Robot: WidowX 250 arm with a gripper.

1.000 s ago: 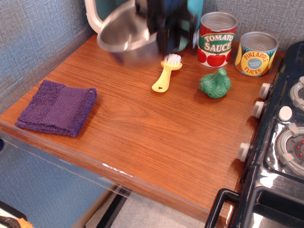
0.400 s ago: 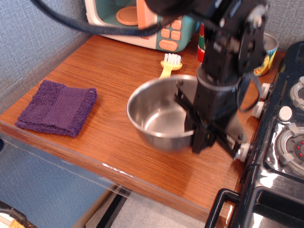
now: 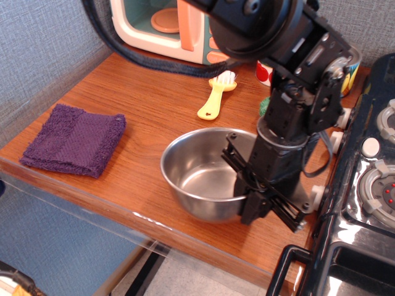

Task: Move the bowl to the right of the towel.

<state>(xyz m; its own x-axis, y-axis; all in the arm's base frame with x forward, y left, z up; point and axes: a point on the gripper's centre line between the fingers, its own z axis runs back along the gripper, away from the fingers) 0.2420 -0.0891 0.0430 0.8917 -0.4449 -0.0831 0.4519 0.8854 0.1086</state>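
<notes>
The shiny steel bowl (image 3: 199,174) sits upright low over the wooden counter (image 3: 142,105), near its front edge and right of centre. My black gripper (image 3: 253,194) comes down from above and is shut on the bowl's right rim. The arm hides that side of the bowl. I cannot tell whether the bowl's base touches the wood. The folded purple towel (image 3: 74,140) lies flat at the counter's left front corner, about a hand's width to the left of the bowl.
A yellow brush (image 3: 215,97) lies behind the bowl. A toy microwave (image 3: 162,24) stands at the back. A tomato sauce can (image 3: 265,71), a pineapple can (image 3: 352,66) and a green broccoli toy (image 3: 263,106) are mostly hidden behind the arm. A black stove (image 3: 368,185) borders the right side.
The gripper has carried the bowl from high at the back near the microwave down to the front of the counter. Since 0.4 s ago it has sunk slightly lower and nearer the front edge.
</notes>
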